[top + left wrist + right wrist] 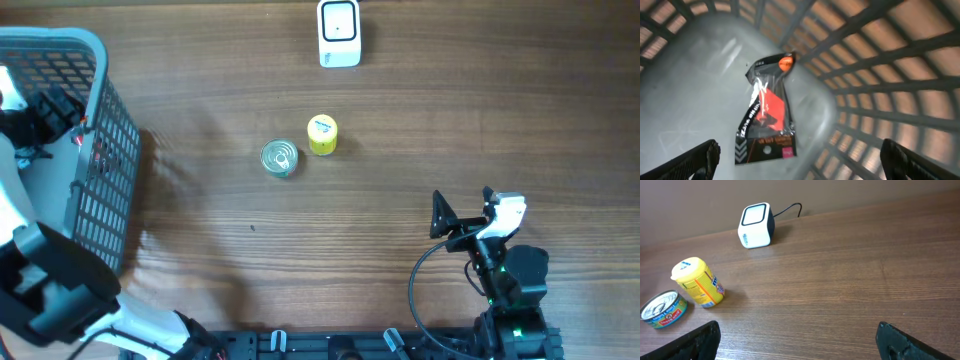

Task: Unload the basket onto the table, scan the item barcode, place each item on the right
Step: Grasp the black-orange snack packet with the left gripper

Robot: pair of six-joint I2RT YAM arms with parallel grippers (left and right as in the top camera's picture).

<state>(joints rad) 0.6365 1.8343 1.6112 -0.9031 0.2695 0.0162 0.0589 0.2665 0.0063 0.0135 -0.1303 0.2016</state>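
Left tool [799, 152] hangs inside the grey basket [880, 75], fingers spread wide and holding nothing. A black-and-red packet [767, 112] lies flat on the basket floor just ahead of it, its white lettering too blurred to read. Right tool [797, 332] is also spread and empty above the wooden surface [850, 280]. Ahead to its left stand a yellow tub [697, 282] and a tin can [664, 311], their labels too small to read. Further ahead sits the white scanner [756, 225].
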